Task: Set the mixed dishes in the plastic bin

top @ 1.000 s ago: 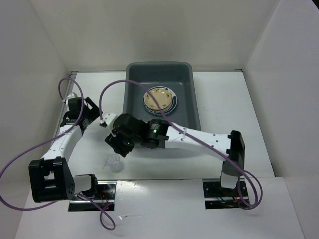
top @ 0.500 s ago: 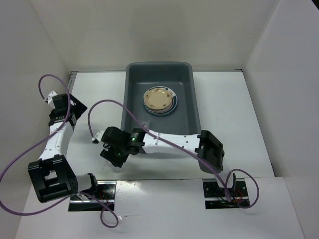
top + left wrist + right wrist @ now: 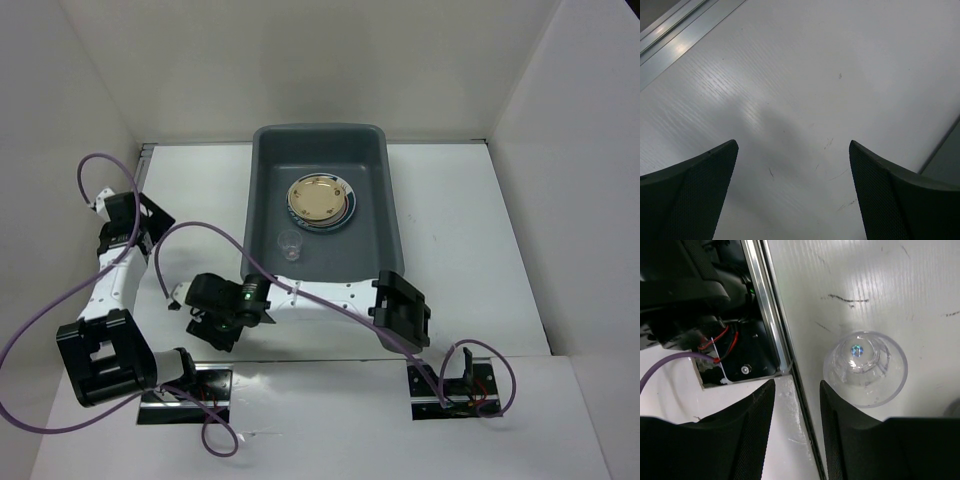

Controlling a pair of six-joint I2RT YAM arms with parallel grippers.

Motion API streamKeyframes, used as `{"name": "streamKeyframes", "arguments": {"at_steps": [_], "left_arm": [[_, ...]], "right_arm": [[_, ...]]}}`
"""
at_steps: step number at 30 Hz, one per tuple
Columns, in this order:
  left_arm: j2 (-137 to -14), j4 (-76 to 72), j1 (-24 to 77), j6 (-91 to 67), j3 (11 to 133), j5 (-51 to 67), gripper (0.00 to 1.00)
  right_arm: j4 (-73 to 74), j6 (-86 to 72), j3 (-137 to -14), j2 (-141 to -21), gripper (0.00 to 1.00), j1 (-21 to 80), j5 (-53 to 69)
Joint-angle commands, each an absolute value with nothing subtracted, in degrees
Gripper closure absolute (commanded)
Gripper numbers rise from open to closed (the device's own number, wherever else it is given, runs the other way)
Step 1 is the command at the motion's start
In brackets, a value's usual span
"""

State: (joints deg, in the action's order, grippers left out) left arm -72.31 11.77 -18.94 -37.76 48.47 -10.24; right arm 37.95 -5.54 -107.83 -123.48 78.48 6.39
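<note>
The dark grey plastic bin (image 3: 370, 160) stands at the back centre. Inside it lie stacked plates (image 3: 320, 200), a tan-yellow one on top, and a small clear cup (image 3: 290, 243) stands near its front. My right gripper (image 3: 210, 330) reaches far left to the near table edge and hides the spot beneath it in the top view. In the right wrist view another clear cup (image 3: 865, 367) lies upside down on the table, just outside the right finger (image 3: 840, 440). The right gripper (image 3: 796, 405) is partly open with nothing between its jaws. My left gripper (image 3: 792, 165) is wide open over bare table.
A metal rail (image 3: 767, 315) marks the near table edge, with the left arm's base and wiring (image 3: 715, 347) beyond it. White walls enclose the table on three sides. The bin's edge (image 3: 945, 155) shows at the right of the left wrist view. Purple cables (image 3: 200, 235) loop over the left side.
My right arm swung left and back toward the near table edge, over the loose cup, its jaws narrowing. The left arm drew back to the left. A clear cup now shows in the bin.
</note>
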Motion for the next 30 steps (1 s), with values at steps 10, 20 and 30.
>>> {"name": "streamKeyframes", "arguments": {"at_steps": [10,20,30], "left_arm": [[-71.9,9.8,-19.1,-37.2,47.2,-8.0,0.02],[-73.1,8.6,-19.1,-37.7,46.7,-6.2,0.02],[-74.9,7.0,-19.1,-37.7,46.7,-5.7,0.02]], "right_arm": [[37.5,-2.8,-112.4,-126.8,0.57,79.8,0.0],[36.2,-1.7,-116.4,-131.7,0.61,79.8,-2.6],[37.3,-1.7,-116.9,-132.2,0.98,79.8,-4.3]]}}
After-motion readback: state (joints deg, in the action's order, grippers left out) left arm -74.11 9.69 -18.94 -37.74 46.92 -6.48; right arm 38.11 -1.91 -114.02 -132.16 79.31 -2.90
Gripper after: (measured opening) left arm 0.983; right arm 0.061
